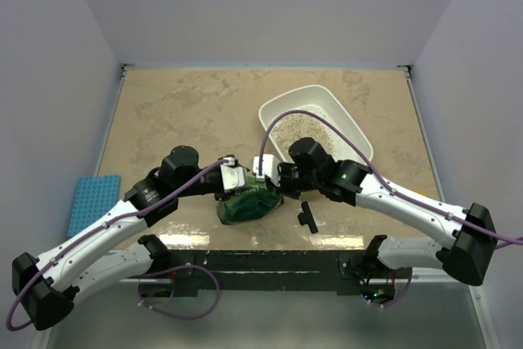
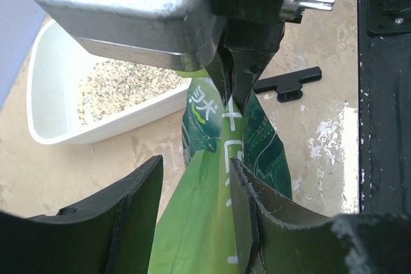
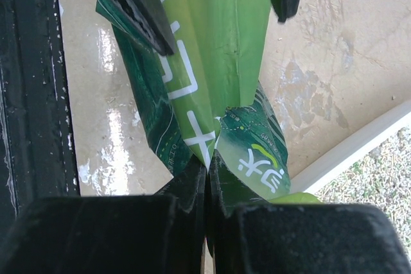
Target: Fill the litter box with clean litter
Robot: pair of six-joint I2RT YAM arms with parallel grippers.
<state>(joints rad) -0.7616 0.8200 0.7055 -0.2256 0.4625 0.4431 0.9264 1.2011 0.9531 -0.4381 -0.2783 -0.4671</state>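
Right now the crinkled green bag [image 1: 249, 203], printed with white characters, sits near the front edge of the tan table [image 1: 188, 112], between the two arms, with both grippers on its upper end. The right gripper [image 3: 207, 166] has its fingers [image 3: 187, 187] pressed together on a fold of the bag, pinching the light green printed part. In the left wrist view the same pinch shows from the other side, under the metal body of that gripper. The left gripper [image 2: 196, 165] straddles the lighter green stretch of the bag with its fingers [image 2: 131, 216] parted. The bag lies against one finger, while a strip of tabletop shows between the bag and the other, so this gripper is not clamped on it. The white litter box [image 1: 337, 114] stands on the table beyond the bag and to its right, close by but with bare tabletop between them. Its near corner is hidden under the right arm in the overhead view. Clean litter [image 1: 296, 130], pale and speckled, covers the floor of the box. A small black clip [image 1: 308, 217] lies on the table just right of the bag. A blue rack [image 1: 92, 202] rests at the left edge, well apart from everything else.
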